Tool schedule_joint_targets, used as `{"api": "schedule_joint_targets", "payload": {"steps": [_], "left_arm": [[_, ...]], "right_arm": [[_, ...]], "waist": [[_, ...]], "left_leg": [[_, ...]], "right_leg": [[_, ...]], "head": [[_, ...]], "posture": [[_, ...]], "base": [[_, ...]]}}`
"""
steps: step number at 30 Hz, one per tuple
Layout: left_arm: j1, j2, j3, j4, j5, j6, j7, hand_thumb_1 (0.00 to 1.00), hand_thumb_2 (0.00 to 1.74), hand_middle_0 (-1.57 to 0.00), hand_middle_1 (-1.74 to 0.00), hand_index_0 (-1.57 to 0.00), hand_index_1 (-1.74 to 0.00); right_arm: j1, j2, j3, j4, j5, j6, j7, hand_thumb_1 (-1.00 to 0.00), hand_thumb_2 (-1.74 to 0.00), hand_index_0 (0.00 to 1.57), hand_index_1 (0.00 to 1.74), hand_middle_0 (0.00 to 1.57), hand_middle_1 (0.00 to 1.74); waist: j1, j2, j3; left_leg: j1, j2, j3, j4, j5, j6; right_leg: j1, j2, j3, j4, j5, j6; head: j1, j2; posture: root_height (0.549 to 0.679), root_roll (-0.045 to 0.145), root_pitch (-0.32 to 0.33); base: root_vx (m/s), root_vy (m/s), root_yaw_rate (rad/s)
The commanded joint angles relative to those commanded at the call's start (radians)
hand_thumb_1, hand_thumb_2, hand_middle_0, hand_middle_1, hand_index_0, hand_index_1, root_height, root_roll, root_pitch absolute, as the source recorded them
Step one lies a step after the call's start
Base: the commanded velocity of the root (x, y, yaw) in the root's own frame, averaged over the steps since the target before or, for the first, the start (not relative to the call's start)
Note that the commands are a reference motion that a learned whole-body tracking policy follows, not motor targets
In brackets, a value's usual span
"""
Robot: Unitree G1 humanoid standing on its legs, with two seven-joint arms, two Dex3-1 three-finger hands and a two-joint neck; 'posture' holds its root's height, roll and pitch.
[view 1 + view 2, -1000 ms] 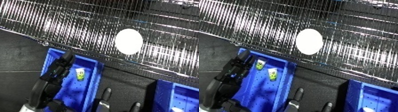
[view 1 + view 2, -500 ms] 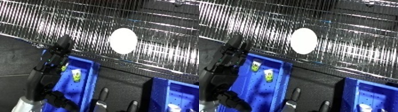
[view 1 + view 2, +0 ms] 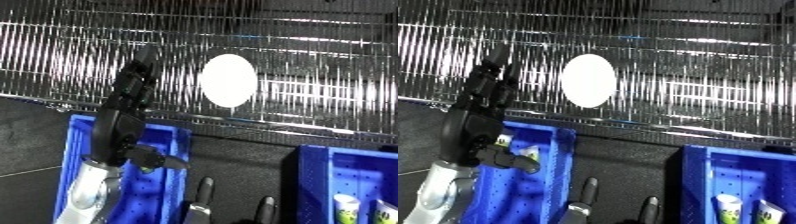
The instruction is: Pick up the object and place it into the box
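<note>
In the left eye view, your left hand (image 3: 124,120) rises with fingers straight and released, holding nothing, above the left blue bin (image 3: 75,150), its fingertips crossing the wire fence (image 3: 311,75) behind. Dark floor lies open between that bin and the right blue bin (image 3: 313,185). In the right eye view, small pale objects (image 3: 509,145) sit in the left bin beside the hand. Your right hand (image 3: 585,195) shows only straight fingertips at the lower edge.
</note>
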Motion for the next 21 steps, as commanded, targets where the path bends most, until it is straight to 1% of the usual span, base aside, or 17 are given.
{"api": "schedule_joint_targets", "payload": {"steps": [7, 10, 15, 21], "left_arm": [[-0.065, -0.025, 0.003, 0.128, 0.015, -0.027, 0.037, 0.00, 0.00, 0.00, 0.00, 0.00, 0.00], [-0.092, -0.025, 0.005, 0.176, 0.026, -0.027, 0.046, 0.00, 0.00, 0.00, 0.00, 0.00, 0.00], [-0.132, -0.023, 0.009, 0.255, 0.028, -0.025, 0.047, 0.00, 0.00, 0.00, 0.00, 0.00, 0.00], [-0.183, -0.028, 0.001, 0.326, 0.025, -0.018, 0.034, 0.00, 0.00, 0.00, 0.00, 0.00, 0.00]], "right_arm": [[-0.025, 0.005, 0.021, -0.013, -0.009, 0.004, -0.002, 0.00, 0.00, 0.00, 0.00, 0.00, 0.00], [-0.028, 0.007, 0.029, -0.020, -0.011, 0.000, -0.001, 0.00, 0.00, 0.00, 0.00, 0.00, 0.00], [-0.034, 0.007, 0.042, -0.040, -0.009, 0.003, -0.005, 0.00, 0.00, 0.00, 0.00, 0.00, 0.00], [-0.037, 0.011, 0.059, -0.060, 0.000, 0.001, -0.012, 0.00, 0.00, 0.00, 0.00, 0.00, 0.00]], "waist": [[-0.021, -0.015, 0.000], [-0.030, -0.023, 0.000], [-0.044, -0.037, 0.000], [-0.062, -0.051, 0.000]], "left_leg": [[-0.020, 0.012, 0.009, 0.012, -0.004, -0.0011], [-0.028, 0.018, 0.011, 0.017, -0.005, -0.0021], [-0.046, 0.028, 0.014, 0.022, -0.007, -0.0034], [-0.080, 0.037, 0.015, 0.033, -0.009, -0.0030]], "right_leg": [[-0.024, 0.0107, 0.009, 0.008, 0.002, 0.0008], [-0.034, 0.0148, 0.012, 0.012, 0.003, 0.0023], [-0.053, 0.0230, 0.015, 0.014, 0.007, 0.0044], [-0.085, 0.0329, 0.019, 0.020, 0.013, 0.0074]], "head": [[-0.034, 0.052], [-0.039, 0.070], [-0.050, 0.120], [-0.053, 0.170]], "posture": [[0.633, 0.008, 0.055], [0.632, 0.005, 0.059], [0.631, 0.000, 0.072], [0.629, -0.007, 0.092]], "base": [[-0.016, 0.020, -0.079], [-0.011, 0.015, -0.060], [-0.013, 0.011, -0.053], [-0.018, 0.004, -0.044]]}}
